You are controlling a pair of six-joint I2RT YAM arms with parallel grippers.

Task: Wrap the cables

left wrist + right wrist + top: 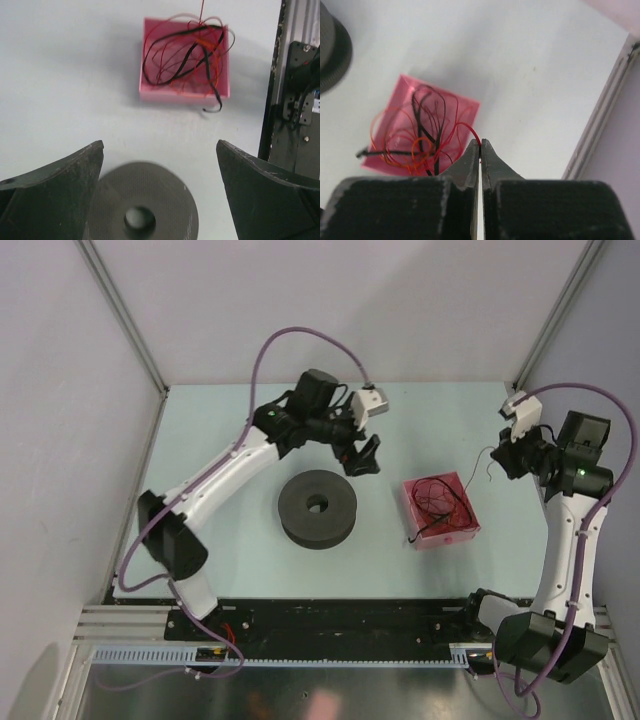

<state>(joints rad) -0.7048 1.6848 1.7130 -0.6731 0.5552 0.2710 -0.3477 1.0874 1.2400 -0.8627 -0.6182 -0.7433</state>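
- Red and black, the thin loose cables (420, 135) lie tangled in a shallow pink square tray (445, 538) on the pale worktop (420, 420). The tray is to the right of the round black spool with a centre hole (317, 507).
- My right jaws are pressed together on one red strand near the tray's corner. I judge that this gives me a free end to lead out.
- My left jaws stand wide open and hold nothing, above the far edge of the spool, probably moving to the cable over the tray.
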